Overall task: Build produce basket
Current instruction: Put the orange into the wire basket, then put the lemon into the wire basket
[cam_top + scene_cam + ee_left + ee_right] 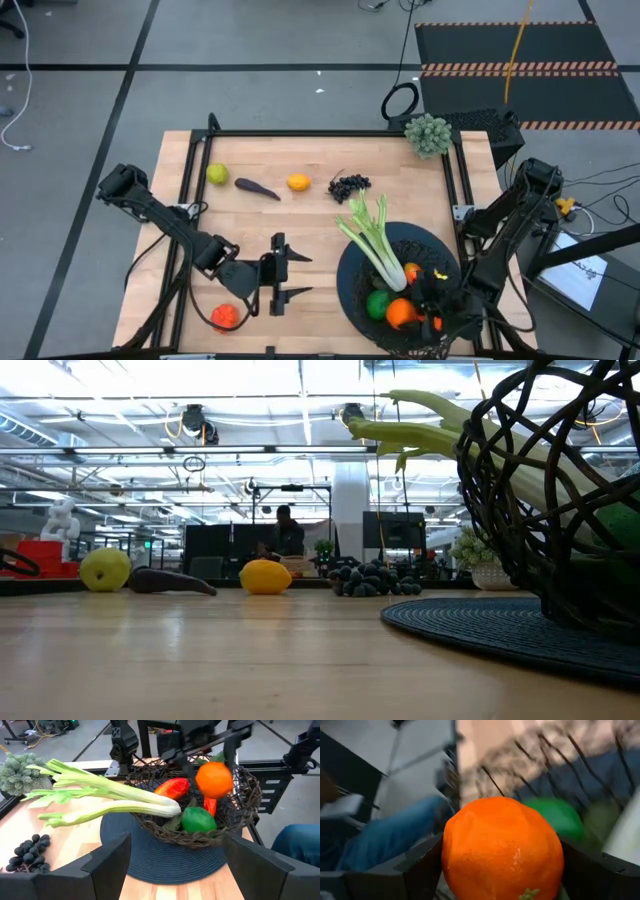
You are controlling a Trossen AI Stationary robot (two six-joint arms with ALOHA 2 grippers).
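Note:
The black wire basket [352, 262] stands on a dark round mat at the near right. In it lie a celery stalk [368, 240], a red mango [172, 787] and a green lime [198, 820]. My right gripper [214, 767] is over the basket, shut on an orange [502, 847]. My left gripper [292, 275] hovers open left of the basket, nothing between its fingers. A yellow-green fruit [217, 174], a dark eggplant [257, 188], a lemon [298, 182] and grapes [349, 186] lie along the far side. A red-orange fruit [225, 317] lies near the front edge. My right gripper pinches the orange between its two fingers, one on each opposite side [447, 855]. The fingers [232, 747] come slanting down from above. The orange hangs inside the basket's rim, above the lime and clear of the fruit below it.
A grey-green bumpy clump [428, 134] sits at the table's far right corner. A black metal frame [320, 133] runs round the wooden top. Bare wood lies between the left gripper and the far row of produce. A person's blue-clad leg [295, 845] shows beyond the front edge.

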